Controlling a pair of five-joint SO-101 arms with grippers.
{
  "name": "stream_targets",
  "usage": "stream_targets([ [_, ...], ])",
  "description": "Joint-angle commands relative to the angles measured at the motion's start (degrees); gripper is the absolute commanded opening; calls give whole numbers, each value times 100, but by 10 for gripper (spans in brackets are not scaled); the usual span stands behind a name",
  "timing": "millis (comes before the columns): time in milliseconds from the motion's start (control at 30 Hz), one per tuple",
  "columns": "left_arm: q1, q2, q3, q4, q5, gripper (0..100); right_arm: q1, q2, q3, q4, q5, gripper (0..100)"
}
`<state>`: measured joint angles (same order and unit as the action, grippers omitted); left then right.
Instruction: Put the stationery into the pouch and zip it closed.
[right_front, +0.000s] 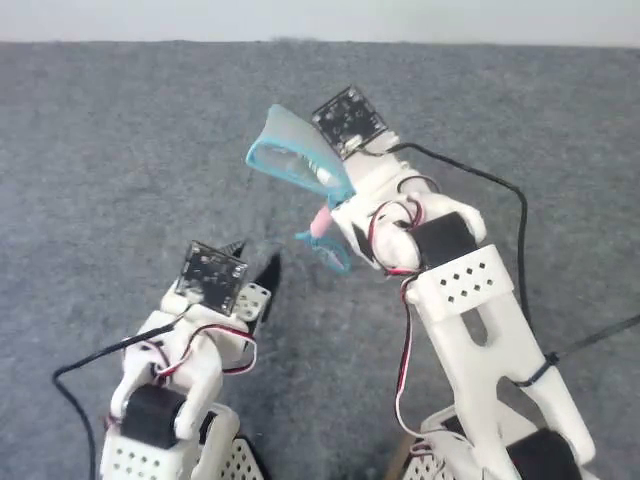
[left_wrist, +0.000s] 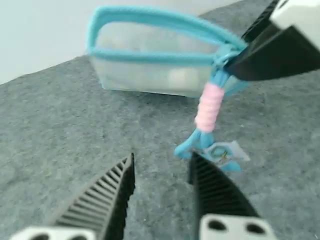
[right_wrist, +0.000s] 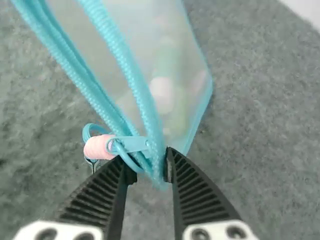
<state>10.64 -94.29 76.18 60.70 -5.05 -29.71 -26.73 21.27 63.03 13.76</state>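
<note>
High view, pouch: the pouch (right_front: 290, 150) hangs in the air above the bench (right_front: 120, 150), its mouth gaping, carried at one end by the right jaws
High view, right jaws: pressed together on the pouch end, next to the pink zipper pull (right_front: 321, 222)
High view, left jaws: spread, well above the bench, near the pull but not touching it
Left wrist view, target: the pull dangles just beyond the spread left jaws, and its pink part looks the thickest place to take
Left wrist view, advice: I would close on that pink part, then draw along the teal zipper (left_wrist: 165, 20) toward the free end, not downward, so that the pouch does not twist
Right wrist view, grip: the right jaws pinch the seam beside the slider (right_wrist: 132, 146); in my judgement this hold must be firm, as the counter-pull
Right wrist view, contents: pale and green shapes inside, probably the stationery (right_wrist: 165, 85), too blurred to name
Surface: grey felt-like cover, matte and soft
Room: a plain pale wall (right_front: 320, 20) behind the far bench edge
</note>
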Motion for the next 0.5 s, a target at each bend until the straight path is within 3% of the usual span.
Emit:
stream_targets([
  [0, 114, 79, -31, -220, -35, 260, -347, -119, -132, 101, -70, 7],
  [467, 448, 79, 330, -536, -26, 261, -453, -470, -44, 505, -53, 7],
])
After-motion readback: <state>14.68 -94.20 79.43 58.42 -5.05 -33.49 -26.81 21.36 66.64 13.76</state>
